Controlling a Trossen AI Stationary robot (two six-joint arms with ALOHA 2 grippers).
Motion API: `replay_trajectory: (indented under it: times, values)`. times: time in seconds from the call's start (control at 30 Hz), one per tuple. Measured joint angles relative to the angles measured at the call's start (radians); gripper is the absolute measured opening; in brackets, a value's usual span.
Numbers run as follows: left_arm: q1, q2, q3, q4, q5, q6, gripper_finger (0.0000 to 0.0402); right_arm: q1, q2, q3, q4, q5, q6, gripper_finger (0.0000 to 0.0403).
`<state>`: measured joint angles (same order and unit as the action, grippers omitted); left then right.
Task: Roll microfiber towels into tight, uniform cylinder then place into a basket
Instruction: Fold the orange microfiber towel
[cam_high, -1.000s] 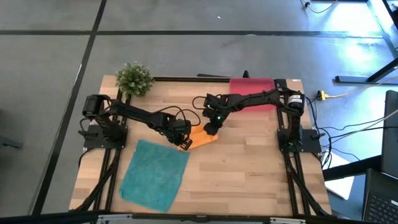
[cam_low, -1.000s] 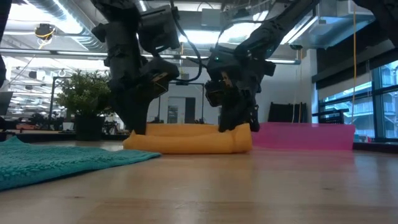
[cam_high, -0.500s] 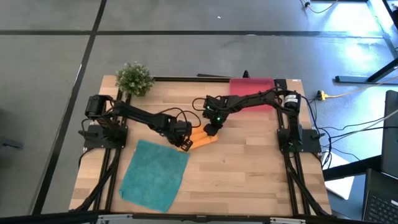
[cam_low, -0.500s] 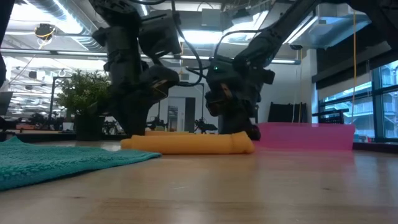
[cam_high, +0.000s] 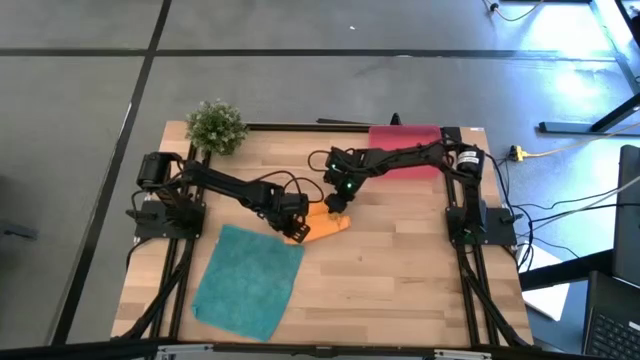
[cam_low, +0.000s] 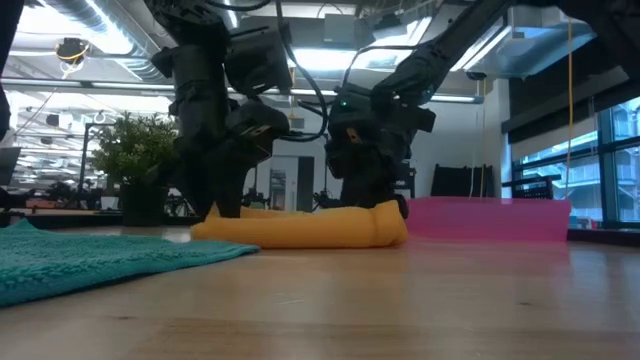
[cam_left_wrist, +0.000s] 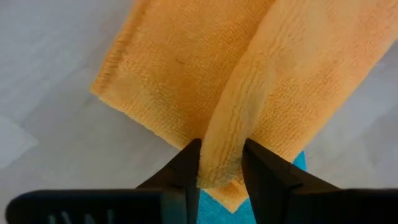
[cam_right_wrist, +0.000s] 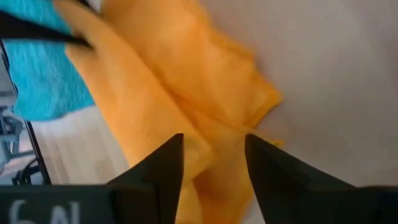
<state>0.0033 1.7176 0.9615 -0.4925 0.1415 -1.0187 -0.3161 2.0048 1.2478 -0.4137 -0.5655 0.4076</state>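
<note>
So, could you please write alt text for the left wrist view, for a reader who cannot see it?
The left claw has its two dark fingers on either side of a raised fold of the orange towel, which lies on the pale table. A corner of the teal towel shows under it.

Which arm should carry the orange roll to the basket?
Probably right. The right gripper sits at the orange towel's end nearer the basket, which is on its side of the table. The left gripper is farther away.
</note>
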Motion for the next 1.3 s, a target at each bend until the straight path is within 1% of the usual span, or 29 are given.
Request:
replay_trajectory:
  times: [0.1, 0.23, 0.4, 0.53, 0.7, 0.83, 0.93, 1.03, 1.2, 1.3]
  values:
    - [0.005, 0.000, 0.000, 0.000, 0.013, 0.007, 0.0101, -0.025, -0.005, 0.010, -0.008, 0.000, 0.004, 0.0178]
    - [0.004, -0.031, 0.002, -0.030, -0.021, 0.008, 0.0100, -0.055, -0.033, 0.015, -0.024, 0.010, -0.004, 0.0176]
    - [0.004, -0.097, 0.002, -0.097, -0.060, 0.008, 0.0102, -0.064, -0.100, 0.015, -0.053, 0.065, -0.077, 0.0173]
    - [0.000, -0.153, 0.002, -0.110, -0.109, 0.010, 0.0102, -0.053, -0.166, 0.015, -0.075, 0.076, -0.192, 0.0173]
    - [-0.052, -0.218, 0.003, -0.094, -0.242, 0.089, 0.0102, 0.012, -0.220, 0.014, -0.108, 0.077, -0.403, 0.0172]
    - [-0.146, -0.231, 0.003, -0.027, -0.355, 0.242, 0.0102, 0.091, -0.227, -0.018, -0.107, 0.077, -0.598, 0.0172]
    - [-0.212, -0.220, 0.003, 0.009, -0.367, 0.350, 0.0102, 0.148, -0.227, -0.055, -0.097, 0.077, -0.725, 0.0172]
    - [-0.254, -0.206, 0.003, 0.031, -0.369, 0.375, 0.0102, 0.195, -0.226, -0.079, -0.077, 0.075, -0.808, 0.0172]
    - [-0.278, -0.195, 0.003, 0.034, -0.373, 0.377, 0.0102, 0.245, -0.225, -0.106, 0.003, 0.077, -0.846, 0.0172]
    - [-0.281, -0.193, 0.003, 0.030, -0.372, 0.387, 0.0102, 0.263, -0.225, -0.106, 0.038, 0.079, -0.801, 0.0172]
